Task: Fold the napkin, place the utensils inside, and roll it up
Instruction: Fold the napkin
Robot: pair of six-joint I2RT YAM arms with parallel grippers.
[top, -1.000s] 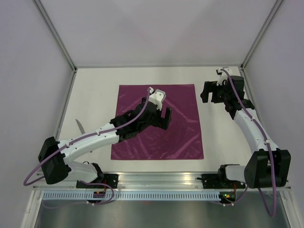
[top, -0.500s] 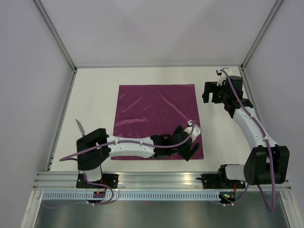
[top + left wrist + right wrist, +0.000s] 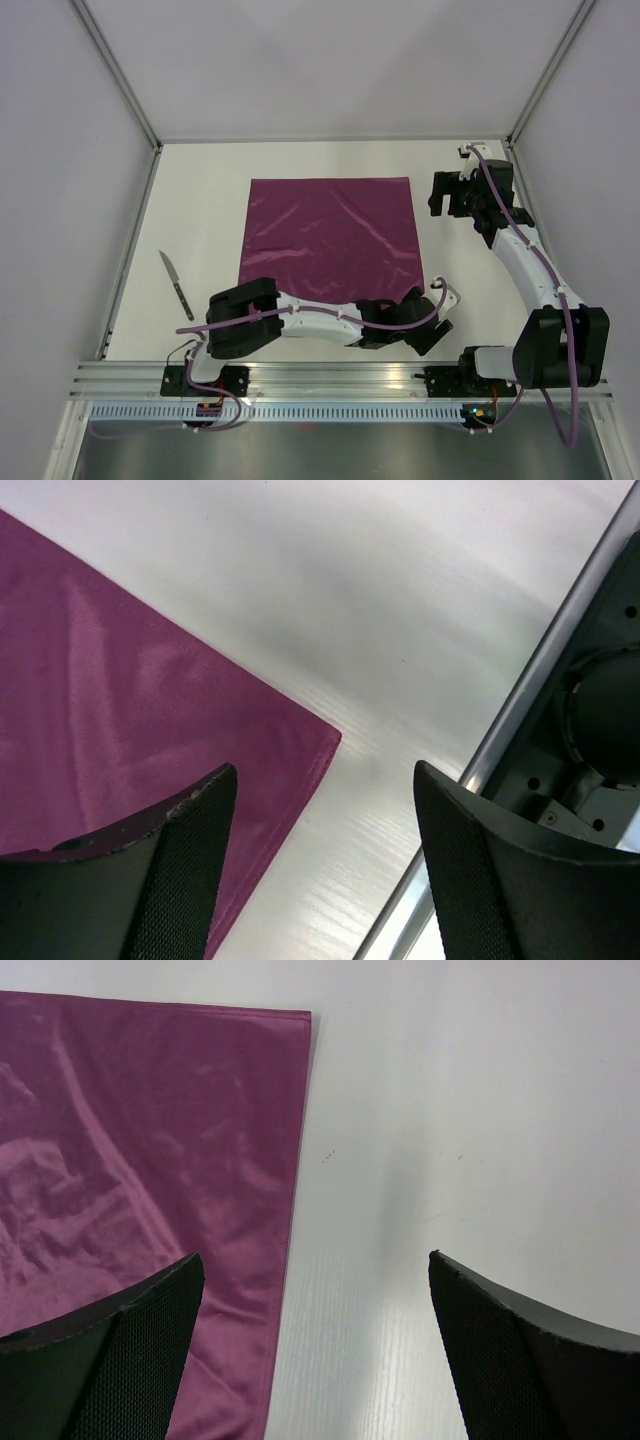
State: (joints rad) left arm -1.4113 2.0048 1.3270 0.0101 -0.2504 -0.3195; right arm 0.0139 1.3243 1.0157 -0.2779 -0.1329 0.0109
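The magenta napkin [image 3: 330, 240] lies flat and unfolded on the table. My left gripper [image 3: 427, 326] is open and empty, low over the napkin's near right corner [image 3: 318, 742], with one finger [image 3: 190, 880] over the cloth and the other [image 3: 480, 880] over bare table. My right gripper [image 3: 441, 196] is open and empty, hovering just right of the napkin's far right corner [image 3: 300, 1020]; the cloth's right edge [image 3: 285, 1220] runs between its fingers. One utensil, a silvery knife [image 3: 176, 284], lies on the table left of the napkin. No other utensil shows.
A metal rail [image 3: 330, 375] runs along the table's near edge and also shows in the left wrist view [image 3: 540, 680], beside the right arm's base [image 3: 600, 710]. White walls and frame posts [image 3: 125, 90] close in the table.
My left arm has swung from over the napkin's middle to its near right corner, stretching along the near edge. The knife shows fully now. The right arm has hardly moved.
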